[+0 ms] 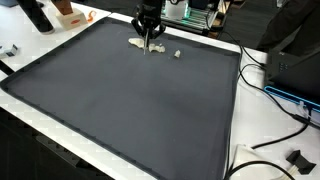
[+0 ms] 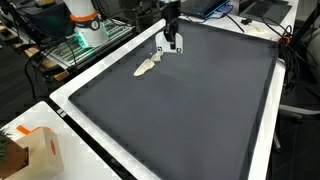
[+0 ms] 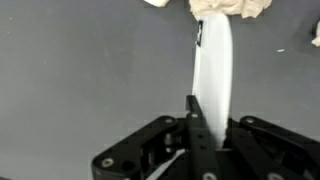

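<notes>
Closed end effector (image 3: 197,110) pinches a long white flat strip (image 3: 215,65); its long axis runs straight ahead to crumpled cream cloth (image 3: 230,6) on the dark grey worktop (image 3: 80,70).

Both exterior views look down from above and afar at the dark mat on the tabletop (image 1: 150,110), from differing sides, each with a different far end. The wrist view looks close down past the claw (image 3: 195,120).
</notes>
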Robot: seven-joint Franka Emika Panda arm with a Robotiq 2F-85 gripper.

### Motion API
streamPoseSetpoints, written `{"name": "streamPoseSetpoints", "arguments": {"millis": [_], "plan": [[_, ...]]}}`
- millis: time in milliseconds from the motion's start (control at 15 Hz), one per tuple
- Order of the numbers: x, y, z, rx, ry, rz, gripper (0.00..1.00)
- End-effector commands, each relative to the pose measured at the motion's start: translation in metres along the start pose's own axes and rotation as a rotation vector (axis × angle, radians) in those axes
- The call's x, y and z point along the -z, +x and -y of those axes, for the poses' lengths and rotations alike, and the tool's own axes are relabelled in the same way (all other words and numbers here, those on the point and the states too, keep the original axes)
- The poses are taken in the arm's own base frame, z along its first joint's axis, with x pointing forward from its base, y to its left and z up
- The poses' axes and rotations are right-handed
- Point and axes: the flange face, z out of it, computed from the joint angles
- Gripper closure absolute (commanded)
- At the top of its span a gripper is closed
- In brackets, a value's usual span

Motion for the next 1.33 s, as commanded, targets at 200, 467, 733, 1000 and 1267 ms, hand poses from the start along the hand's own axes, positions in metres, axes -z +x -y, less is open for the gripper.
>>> {"name": "streamPoseSetpoints", "arguments": {"millis": [200, 467, 733, 1000, 1267], "plan": [[0.070, -0.033, 0.020, -0.063, -0.010, 0.015, 0.99], [0.096, -0.042, 0.030, -0.092, 0.010, 0.024, 0.99], [0.115, -0.050, 0.036, -0.121, 0.021, 0.026, 0.99], [0.128, -0.060, 0.043, -0.132, 0.017, 0.030, 0.99], [0.140, -0.068, 0.049, -0.131, 0.013, 0.019, 0.99]]}}
